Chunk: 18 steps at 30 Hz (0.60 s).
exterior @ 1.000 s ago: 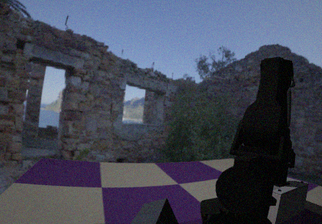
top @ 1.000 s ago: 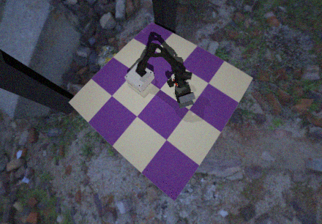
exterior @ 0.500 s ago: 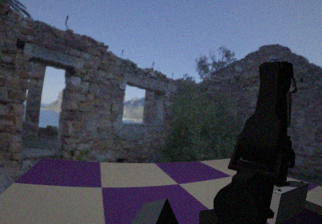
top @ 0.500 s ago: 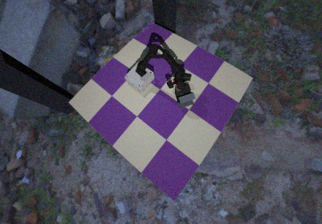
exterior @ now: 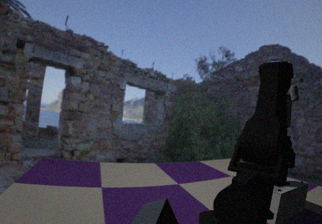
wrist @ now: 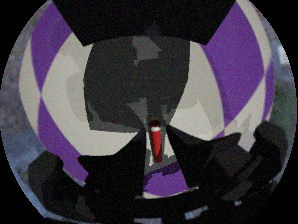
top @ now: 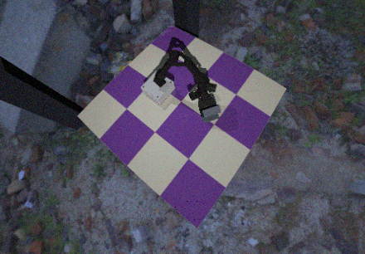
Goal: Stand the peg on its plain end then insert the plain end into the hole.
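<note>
In the wrist view a red peg with a white band near its upper end shows between my fingertips. It looks to lie on the table, though its tilt is hard to judge. My gripper is partly closed around it, with a narrow gap visible on each side, so it is still open. The grey sloped panel is just beyond the peg in the wrist view. Its hole cannot be made out. The peg and fingertips are hidden or too dark to see in the top and exterior views.
The checkered table carries everything. A pale block stands by the foot of the dark arm. Dark posts rise by the table's edges.
</note>
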Each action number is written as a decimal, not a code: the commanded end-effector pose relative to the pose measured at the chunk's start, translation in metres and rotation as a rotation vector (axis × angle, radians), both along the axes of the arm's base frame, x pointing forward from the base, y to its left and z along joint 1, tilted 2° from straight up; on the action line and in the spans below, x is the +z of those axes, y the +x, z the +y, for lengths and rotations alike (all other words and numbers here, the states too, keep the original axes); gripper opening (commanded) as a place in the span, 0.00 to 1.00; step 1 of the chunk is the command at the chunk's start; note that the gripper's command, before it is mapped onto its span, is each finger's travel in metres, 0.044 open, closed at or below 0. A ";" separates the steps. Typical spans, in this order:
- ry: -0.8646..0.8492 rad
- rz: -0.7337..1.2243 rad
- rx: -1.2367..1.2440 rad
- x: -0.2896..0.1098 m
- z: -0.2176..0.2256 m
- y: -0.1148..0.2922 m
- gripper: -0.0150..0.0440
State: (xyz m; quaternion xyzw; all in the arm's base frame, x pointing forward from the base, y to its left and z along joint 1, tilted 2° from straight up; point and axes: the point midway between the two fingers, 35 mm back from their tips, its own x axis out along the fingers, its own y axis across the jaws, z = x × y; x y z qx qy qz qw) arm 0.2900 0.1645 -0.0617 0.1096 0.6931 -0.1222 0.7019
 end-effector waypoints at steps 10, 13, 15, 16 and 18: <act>0.005 0.002 -0.003 0.000 0.001 0.000 0.41; 0.005 0.002 -0.003 0.000 0.001 0.000 0.37; 0.005 0.002 -0.003 0.000 0.001 0.000 0.35; 0.005 0.002 -0.003 0.000 0.001 0.000 0.34; 0.005 0.002 -0.003 0.000 0.001 0.000 0.34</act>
